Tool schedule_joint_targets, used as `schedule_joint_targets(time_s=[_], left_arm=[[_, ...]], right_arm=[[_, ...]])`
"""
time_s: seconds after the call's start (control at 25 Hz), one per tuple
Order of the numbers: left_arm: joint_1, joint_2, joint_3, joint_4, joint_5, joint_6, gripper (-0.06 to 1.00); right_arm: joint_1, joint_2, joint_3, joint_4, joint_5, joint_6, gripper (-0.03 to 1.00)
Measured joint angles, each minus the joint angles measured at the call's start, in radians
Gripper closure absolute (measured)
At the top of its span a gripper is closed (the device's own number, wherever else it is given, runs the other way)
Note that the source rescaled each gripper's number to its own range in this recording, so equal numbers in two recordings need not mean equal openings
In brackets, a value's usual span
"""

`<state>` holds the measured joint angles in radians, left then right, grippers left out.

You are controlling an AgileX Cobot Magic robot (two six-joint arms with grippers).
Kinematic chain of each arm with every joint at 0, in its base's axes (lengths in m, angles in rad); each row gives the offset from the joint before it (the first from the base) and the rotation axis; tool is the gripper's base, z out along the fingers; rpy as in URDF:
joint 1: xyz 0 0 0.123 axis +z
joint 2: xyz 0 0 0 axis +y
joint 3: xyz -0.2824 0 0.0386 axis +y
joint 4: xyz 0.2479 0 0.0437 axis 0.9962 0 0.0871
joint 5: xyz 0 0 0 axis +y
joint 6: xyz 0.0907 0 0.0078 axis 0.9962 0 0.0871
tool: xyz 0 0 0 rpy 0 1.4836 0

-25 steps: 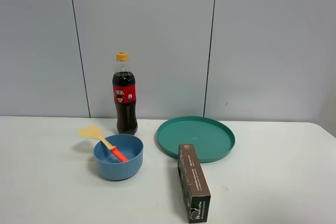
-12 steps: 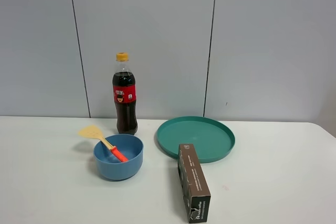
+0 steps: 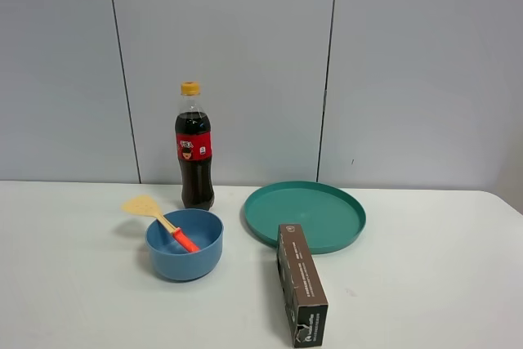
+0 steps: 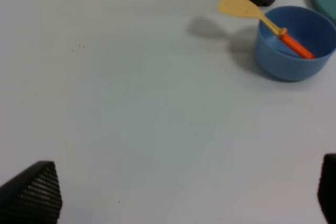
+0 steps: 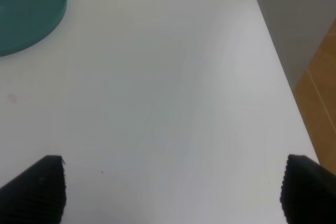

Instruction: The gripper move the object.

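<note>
The spatula rests in a blue bowl at the table's left middle. Its orange-red handle lies inside the bowl and its pale yellow head sticks out over the rim to the back left. It also shows in the left wrist view in the bowl. My left gripper is open and empty over bare table, well short of the bowl. My right gripper is open and empty over bare table near the right edge. Neither gripper shows in the exterior view.
A cola bottle stands just behind the bowl. A teal plate lies to the right of it, with a dark brown box in front. The table's right edge drops to a wooden floor.
</note>
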<state>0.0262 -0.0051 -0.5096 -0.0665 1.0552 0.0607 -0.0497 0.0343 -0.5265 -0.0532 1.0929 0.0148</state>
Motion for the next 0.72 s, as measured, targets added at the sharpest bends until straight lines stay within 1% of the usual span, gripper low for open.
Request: schedule_joint_targets(time_s=[0.2, 0.44, 0.72], left_arm=[[0.0, 0.0, 0.0, 0.0, 0.0, 0.0, -0.06], [0.0, 0.0, 0.0, 0.0, 0.0, 0.0, -0.06], [0.0, 0.0, 0.0, 0.0, 0.0, 0.0, -0.06]], right_arm=[[0.0, 0.0, 0.022, -0.001, -0.024, 0.002, 0.15], [0.0, -0.001, 0.022, -0.002, -0.024, 0.002, 0.15], [0.0, -0.036, 0.022, -0.02, -0.025, 0.029, 0.15]])
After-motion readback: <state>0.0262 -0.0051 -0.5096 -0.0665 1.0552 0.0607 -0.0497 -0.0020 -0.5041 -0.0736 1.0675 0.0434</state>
